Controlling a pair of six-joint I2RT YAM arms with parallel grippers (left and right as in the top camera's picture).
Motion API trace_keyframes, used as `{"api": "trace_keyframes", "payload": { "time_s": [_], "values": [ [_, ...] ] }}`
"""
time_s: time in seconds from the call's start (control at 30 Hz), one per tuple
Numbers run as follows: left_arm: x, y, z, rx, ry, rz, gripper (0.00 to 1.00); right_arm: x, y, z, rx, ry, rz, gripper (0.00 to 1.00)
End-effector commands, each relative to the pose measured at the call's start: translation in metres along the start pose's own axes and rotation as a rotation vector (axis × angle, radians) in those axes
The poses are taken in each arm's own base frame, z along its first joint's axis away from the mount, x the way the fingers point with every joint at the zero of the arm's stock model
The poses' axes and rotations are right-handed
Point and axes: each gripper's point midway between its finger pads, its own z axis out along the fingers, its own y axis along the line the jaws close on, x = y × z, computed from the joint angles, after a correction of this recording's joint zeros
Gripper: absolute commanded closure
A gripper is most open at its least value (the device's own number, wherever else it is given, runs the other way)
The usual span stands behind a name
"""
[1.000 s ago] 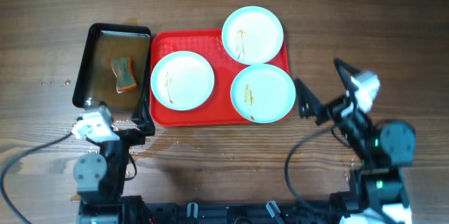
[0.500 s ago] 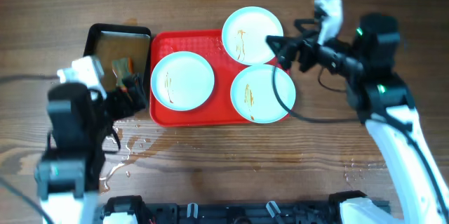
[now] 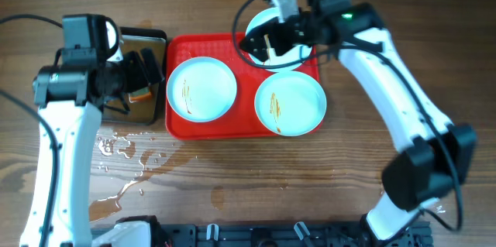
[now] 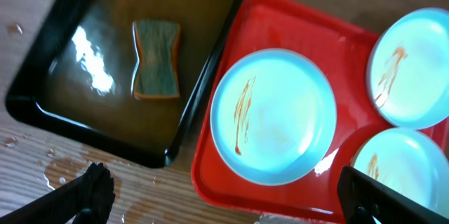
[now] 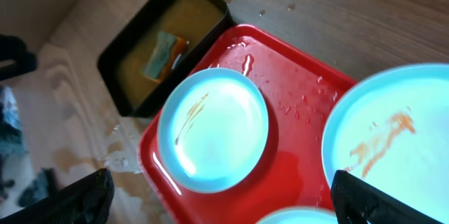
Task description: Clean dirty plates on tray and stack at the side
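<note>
Three pale mint plates lie on the red tray [image 3: 242, 125]: a left plate [image 3: 201, 88], a front right plate [image 3: 291, 102] and a back plate [image 3: 288, 60], each with a brown smear. My left gripper [image 3: 149, 73] is open and empty, above the black pan's right edge beside the tray. My right gripper [image 3: 262, 43] is open and empty, above the back plate, and hides part of it. The left wrist view shows the left plate [image 4: 273, 115] between the open fingers [image 4: 231, 210]. The right wrist view shows that plate [image 5: 212, 129] and the back plate [image 5: 393, 140] above the open fingers [image 5: 228, 206].
A black pan [image 4: 105, 122] of brownish water holding a green and orange sponge [image 4: 156, 59] stands left of the tray. Water puddles [image 3: 124, 154] lie on the wooden table in front of the pan.
Both arms have reached back from the table's front edge: the left over the black pan, the right over the back plate. The plates and tray have not moved.
</note>
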Motion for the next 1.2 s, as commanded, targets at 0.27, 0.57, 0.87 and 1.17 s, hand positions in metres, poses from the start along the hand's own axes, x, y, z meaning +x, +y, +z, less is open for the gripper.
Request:
{"api": "trace_keyframes", "payload": {
  "time_s": [0.27,0.57,0.87,1.17],
  "values": [
    [0.0,0.031,0.041,-0.07,0.114,-0.154,0.0,0.018,-0.032,0.079,0.001,0.06,0.201,0.18],
    [-0.034,0.081,0.039,-0.104,0.002,-0.285,0.06,0.081,-0.046,0.12,0.323,0.255,0.284,0.37],
    [-0.036,0.089,0.044,-0.122,0.002,-0.286,0.04,0.123,-0.045,0.148,0.372,0.372,0.315,0.43],
    [-0.032,0.096,0.078,-0.141,0.068,-0.277,0.11,0.128,-0.047,0.161,0.409,0.366,0.318,0.8]
  ]
}}
